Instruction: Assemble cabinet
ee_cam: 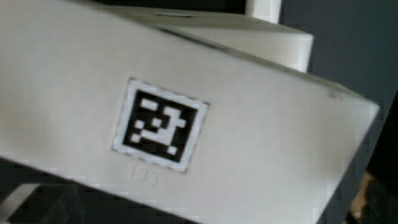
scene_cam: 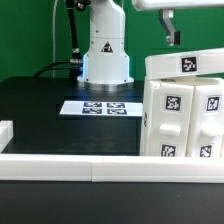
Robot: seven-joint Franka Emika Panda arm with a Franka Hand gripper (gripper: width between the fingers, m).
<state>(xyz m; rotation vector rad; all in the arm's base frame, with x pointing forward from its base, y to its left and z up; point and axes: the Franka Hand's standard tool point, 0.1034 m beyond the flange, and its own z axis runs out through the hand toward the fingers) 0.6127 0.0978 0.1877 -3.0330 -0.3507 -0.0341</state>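
While the gripper (scene_cam: 171,30) hung high at the exterior view's right, only a dark sliver of it showed under the white wrist, and I could not tell how far apart the fingers stood or whether anything was in them. No held part showed beneath it.

Straight below sat the cabinet (scene_cam: 185,125), and that drop was the whole story: the top panel (scene_cam: 185,66) lay right under the gripper, apart from it, with clear air between. The panel's long axis ran across the exterior view from left to right, slightly tilted, so any grasp looked likely to come down across its short width. With one arm only, there was no question of which was nearer.

Up close in the wrist view, a white face (ee_cam: 267,110) filled nearly everything, with one tag (ee_cam: 160,125) sitting skewed on it. It was soft and blurred, its edges ran out of the picture, and I could not say for sure which face of the cabinet it was.

Further out, the cabinet's far side was cut off by the exterior view's right edge, and its foot was hidden behind the rail (scene_cam: 70,166). The marker board (scene_cam: 103,106) lay flat on the black table (scene_cam: 40,110), well apart toward the exterior view's left, in front of the robot base (scene_cam: 105,55).
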